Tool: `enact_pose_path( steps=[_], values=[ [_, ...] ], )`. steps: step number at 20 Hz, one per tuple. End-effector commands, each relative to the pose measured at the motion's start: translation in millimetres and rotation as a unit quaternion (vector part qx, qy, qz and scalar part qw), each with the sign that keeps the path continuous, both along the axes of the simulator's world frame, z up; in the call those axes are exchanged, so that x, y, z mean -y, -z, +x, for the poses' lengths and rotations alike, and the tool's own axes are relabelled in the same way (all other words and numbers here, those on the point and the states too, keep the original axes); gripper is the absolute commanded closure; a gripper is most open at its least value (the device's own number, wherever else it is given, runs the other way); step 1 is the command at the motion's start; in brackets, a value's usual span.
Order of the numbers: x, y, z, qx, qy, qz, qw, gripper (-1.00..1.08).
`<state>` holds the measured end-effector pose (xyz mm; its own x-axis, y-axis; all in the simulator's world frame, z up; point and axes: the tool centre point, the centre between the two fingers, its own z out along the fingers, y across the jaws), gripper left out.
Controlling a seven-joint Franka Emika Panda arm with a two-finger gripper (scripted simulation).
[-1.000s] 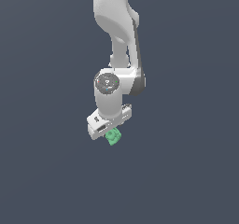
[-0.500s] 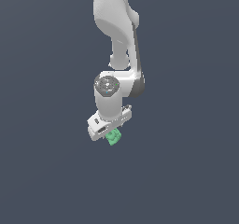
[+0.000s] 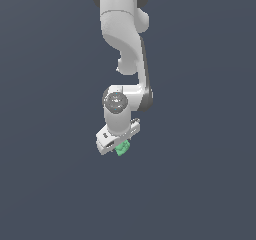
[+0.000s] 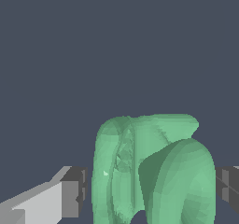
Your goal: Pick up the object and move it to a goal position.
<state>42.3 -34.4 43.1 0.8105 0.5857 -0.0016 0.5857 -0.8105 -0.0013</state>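
The green object (image 3: 122, 148) is seen at the tip of the gripper (image 3: 120, 145), just below the white hand of the arm (image 3: 122, 39), which hangs down from the top of the exterior view. In the wrist view the object (image 4: 149, 171) is in the space between the two dark finger pads (image 4: 77, 190), one pad beside each flank; the jaws are still open around the piece and it is not yet held between them. A lumpy body with a rounded, ring-like bump facing the camera is made out. Nothing but a flat grey-blue background is shown around the hand, and no table edge, shadow or support under the object can be told, so its height above any surface cannot be judged. No goal marker is visible in either view. As a judgement: the grasp is not yet counted as done and the piece appears to have stayed where it was; closing the jaws on it and then the carry to the goal position is what remains, and how much of it is left cannot be settled from these views.
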Motion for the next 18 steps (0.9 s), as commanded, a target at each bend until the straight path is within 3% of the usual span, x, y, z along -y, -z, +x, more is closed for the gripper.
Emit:
enact_pose_path(
  steps=[1, 2, 18],
  values=[
    [0.1, 0.9, 1.3, 0.001, 0.0, 0.0, 1.0, -0.92],
    [0.1, 0.9, 1.3, 0.001, 0.0, 0.0, 1.0, 1.08],
    [-7.8, -10.4, 1.7, 0.001, 0.0, 0.0, 1.0, 1.08]
  ],
)
